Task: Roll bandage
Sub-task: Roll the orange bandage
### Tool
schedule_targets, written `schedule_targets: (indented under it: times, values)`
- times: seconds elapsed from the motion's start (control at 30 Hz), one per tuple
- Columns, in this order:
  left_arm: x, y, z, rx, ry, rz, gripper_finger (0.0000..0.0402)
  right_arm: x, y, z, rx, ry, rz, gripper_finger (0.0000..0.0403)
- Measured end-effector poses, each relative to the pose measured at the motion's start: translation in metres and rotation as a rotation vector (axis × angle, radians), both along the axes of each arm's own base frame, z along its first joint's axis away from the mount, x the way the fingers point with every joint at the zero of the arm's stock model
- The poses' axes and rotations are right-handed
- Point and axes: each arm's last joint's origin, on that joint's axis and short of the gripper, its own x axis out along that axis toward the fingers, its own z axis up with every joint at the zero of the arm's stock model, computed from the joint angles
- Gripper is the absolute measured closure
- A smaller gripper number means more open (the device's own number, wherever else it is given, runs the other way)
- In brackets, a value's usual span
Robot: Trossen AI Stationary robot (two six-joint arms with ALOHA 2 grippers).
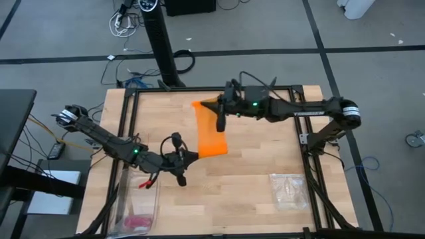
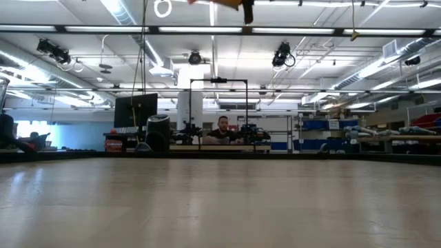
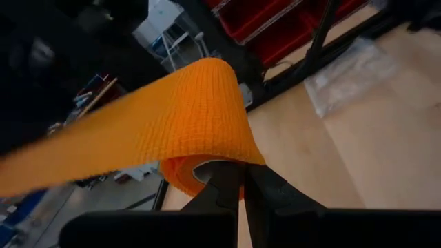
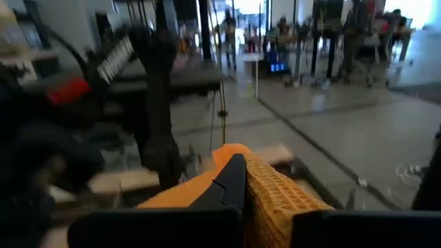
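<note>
Both arms are up over the table [image 1: 252, 192], the bandage [image 1: 211, 133] stretched between them: left gripper [image 1: 194, 155] clamps one end, right gripper [image 1: 214, 104] pinches the other

Orange bandage [image 1: 211, 129], stretched as a flat woven band above the table's middle, one end curled into a partial roll.

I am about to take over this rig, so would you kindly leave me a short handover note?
Left gripper: jaws shut on the near end of the bright orange stretchy fabric bandage, where a small roll has begun.
Right gripper: jaws shut on the far end.
The bandage hangs stretched between them, above the wooden table.
Done: both ends gripped, strip lifted.
Left: roll up most of the strip.
</note>
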Motion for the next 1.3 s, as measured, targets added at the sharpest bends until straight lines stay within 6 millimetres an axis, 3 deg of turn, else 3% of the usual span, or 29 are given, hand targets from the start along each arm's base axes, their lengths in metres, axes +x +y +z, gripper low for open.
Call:
schedule_targets:
  times: [0.23,0.6,0.8,1.13,1.3]
  values:
    - [-0.001,0.001,-0.002,-0.005,0.015,0.031,0.0391,0.015,-0.001,-0.028,0.049,0.115,0.001,0.0371]
    - [-0.001,0.001,-0.002,-0.036,0.009,0.03,0.0391,0.01,-0.001,-0.026,0.091,0.138,-0.007,0.024]
    - [-0.001,0.001,-0.002,-0.048,0.004,0.033,0.0391,0.007,0.0,-0.026,0.105,0.159,0.012,0.0202]
    - [-0.008,0.004,0.003,-0.154,-0.013,0.051,0.0391,-0.059,0.006,0.009,-0.014,0.323,-0.072,0.0185]
    - [-0.012,0.006,0.014,-0.224,-0.059,0.057,0.0391,-0.081,0.024,-0.011,0.033,0.379,0.068,0.0186]
